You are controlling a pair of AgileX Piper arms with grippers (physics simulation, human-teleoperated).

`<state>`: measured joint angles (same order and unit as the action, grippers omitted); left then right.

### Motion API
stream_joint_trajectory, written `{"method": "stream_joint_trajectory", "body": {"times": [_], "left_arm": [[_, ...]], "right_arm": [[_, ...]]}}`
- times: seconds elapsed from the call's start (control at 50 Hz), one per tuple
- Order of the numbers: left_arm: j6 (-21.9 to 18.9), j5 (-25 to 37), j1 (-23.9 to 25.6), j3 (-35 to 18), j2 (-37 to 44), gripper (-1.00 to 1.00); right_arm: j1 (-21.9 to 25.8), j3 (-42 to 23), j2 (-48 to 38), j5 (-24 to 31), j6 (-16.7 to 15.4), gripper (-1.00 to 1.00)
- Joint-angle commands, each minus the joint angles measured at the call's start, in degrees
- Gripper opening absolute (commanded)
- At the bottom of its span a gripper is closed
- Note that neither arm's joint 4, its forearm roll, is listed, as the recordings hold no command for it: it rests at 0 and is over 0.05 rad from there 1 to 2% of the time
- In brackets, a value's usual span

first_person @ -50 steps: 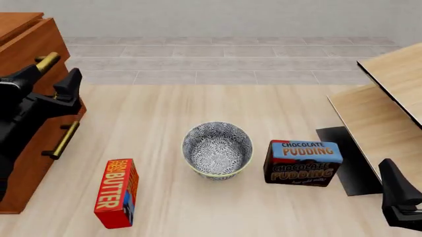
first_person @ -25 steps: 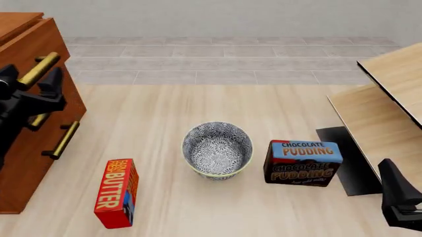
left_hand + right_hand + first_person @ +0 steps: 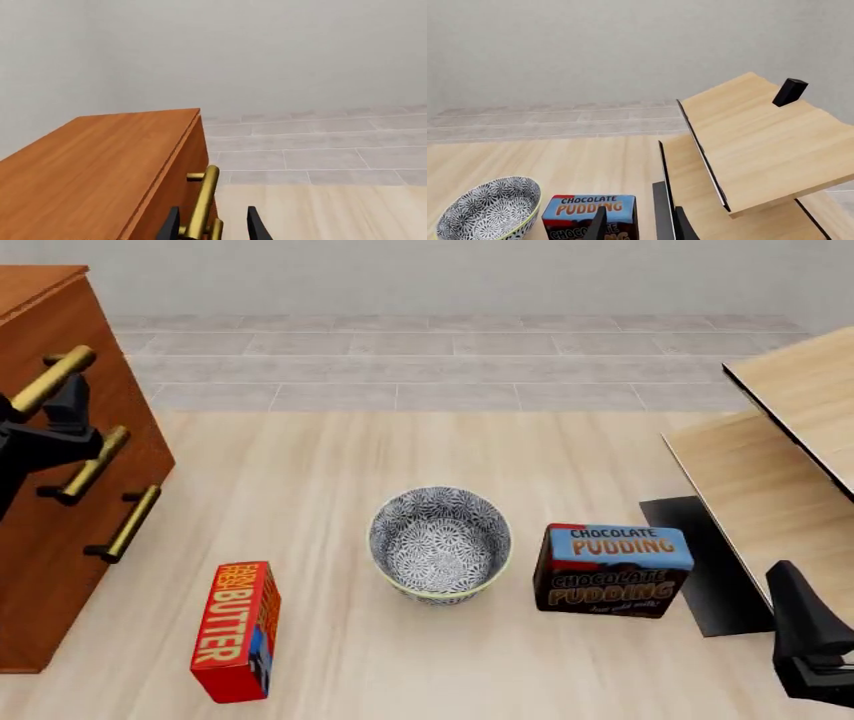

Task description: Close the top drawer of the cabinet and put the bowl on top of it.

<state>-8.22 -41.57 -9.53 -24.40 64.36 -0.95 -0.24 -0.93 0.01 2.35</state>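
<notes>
Stock as I see it from my station. Cabinet [image 3: 54, 490]: reddish-brown wood, against the left edge of the front view, three brass bar handles down its face. Top drawer [image 3: 175, 187]: its front reads flush with the cabinet face in both views, handle [image 3: 54, 380] standing proud. My left gripper [image 3: 212, 227]: at that handle, fingers apart, one on each side of the bar; I cannot tell if they touch it. Bowl [image 3: 439, 543]: grey-and-white speckled, upright on the table [image 3: 334, 470] near its middle, well apart from the cabinet, nothing in it that I can make out. Butter box [image 3: 236, 630]: red, lying to the bowl's near left. Chocolate pudding box [image 3: 614, 569]: standing just right of the bowl. Pale wood furniture [image 3: 787, 440]: right edge. My right gripper [image 3: 637, 225]: low at the near right corner, fingers apart, holding nothing, pointing toward the pudding box.
</notes>
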Motion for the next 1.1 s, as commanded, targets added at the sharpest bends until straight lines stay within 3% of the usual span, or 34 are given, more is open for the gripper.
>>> {"method": "stream_joint_trajectory", "body": {"times": [0.02,0.26,0.52,0.66,0.84,1.1], "left_arm": [[-1.33,-0.39,-5.60,-0.46,0.72,1.00],[-1.10,-2.02,-13.14,-1.57,3.55,1.00],[-0.68,-3.40,-15.52,-1.41,4.33,1.00],[0.06,-1.94,-12.47,0.94,-0.73,1.00],[2.97,10.47,-5.02,2.82,-16.60,1.00],[3.05,21.96,0.41,2.33,-29.60,1.00]], "right_arm": [[0.08,0.13,-0.03,-0.12,-0.06,1.00],[0.23,0.00,0.11,0.13,-0.13,1.00],[0.27,0.07,0.23,0.16,-0.14,1.00],[0.31,0.02,0.07,0.01,-0.25,1.00],[0.07,0.02,0.04,-0.11,0.01,1.00],[0.22,-0.06,0.40,0.46,0.06,1.00]]}}
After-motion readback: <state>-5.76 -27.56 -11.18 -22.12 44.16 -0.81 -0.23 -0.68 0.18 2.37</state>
